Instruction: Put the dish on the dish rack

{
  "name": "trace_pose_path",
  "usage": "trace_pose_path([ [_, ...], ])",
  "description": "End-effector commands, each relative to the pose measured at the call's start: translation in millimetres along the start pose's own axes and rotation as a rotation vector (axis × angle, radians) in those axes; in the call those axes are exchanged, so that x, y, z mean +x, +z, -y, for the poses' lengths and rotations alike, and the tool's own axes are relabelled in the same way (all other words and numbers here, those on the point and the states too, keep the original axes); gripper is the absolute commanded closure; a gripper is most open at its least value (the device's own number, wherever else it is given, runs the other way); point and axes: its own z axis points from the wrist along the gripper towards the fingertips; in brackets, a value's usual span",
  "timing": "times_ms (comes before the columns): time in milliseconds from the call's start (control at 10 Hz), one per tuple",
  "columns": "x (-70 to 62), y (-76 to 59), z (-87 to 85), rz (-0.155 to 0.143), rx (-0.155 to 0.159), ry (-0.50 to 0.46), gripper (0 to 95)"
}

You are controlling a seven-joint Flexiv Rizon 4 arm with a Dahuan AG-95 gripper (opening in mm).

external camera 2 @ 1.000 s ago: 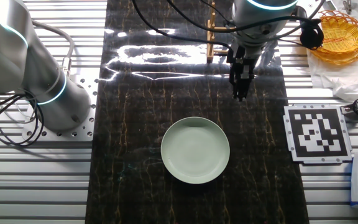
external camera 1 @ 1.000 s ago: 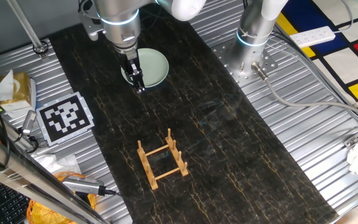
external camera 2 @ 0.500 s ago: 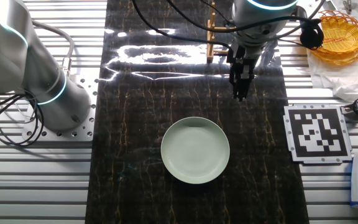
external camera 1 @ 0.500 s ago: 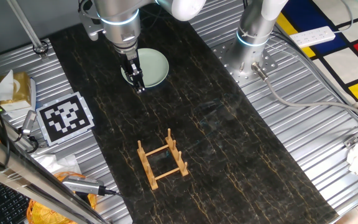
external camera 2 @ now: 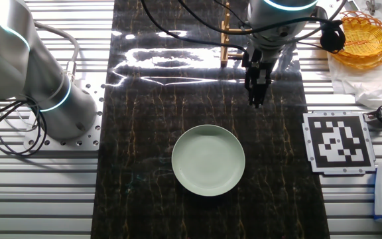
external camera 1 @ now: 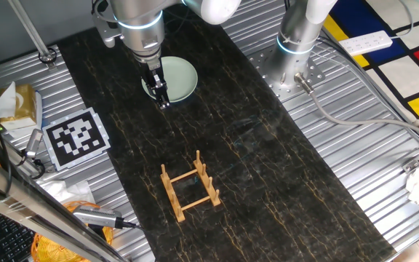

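Here, nearest you in the view from the rack end, the dish rack (external camera 1: 190, 191) stands upright on the dark mat (external camera 1: 268, 167), nothing in it. Farther back, the dish (external camera 2: 208, 160) lies flat on the same mat, well apart from the rack. Your gripper (external camera 2: 255, 99) hangs above the mat near the dish's rim, holding nothing, its fingers drawn close together, almost touching. At the near left, a yellow basket (external camera 2: 365, 33) sits off the mat.

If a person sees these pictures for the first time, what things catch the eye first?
First comes the pale green dish, lying flat and alone on the dark table. The gripper hangs above the table beside the dish, not touching it. The small wooden dish rack stands empty further along the same table.
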Motion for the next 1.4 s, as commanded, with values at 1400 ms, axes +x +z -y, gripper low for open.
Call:
trace_pose_path([
  [1400, 4.8, 4.0, -1.2, -0.032, 0.176, -0.262, 95.0],
])
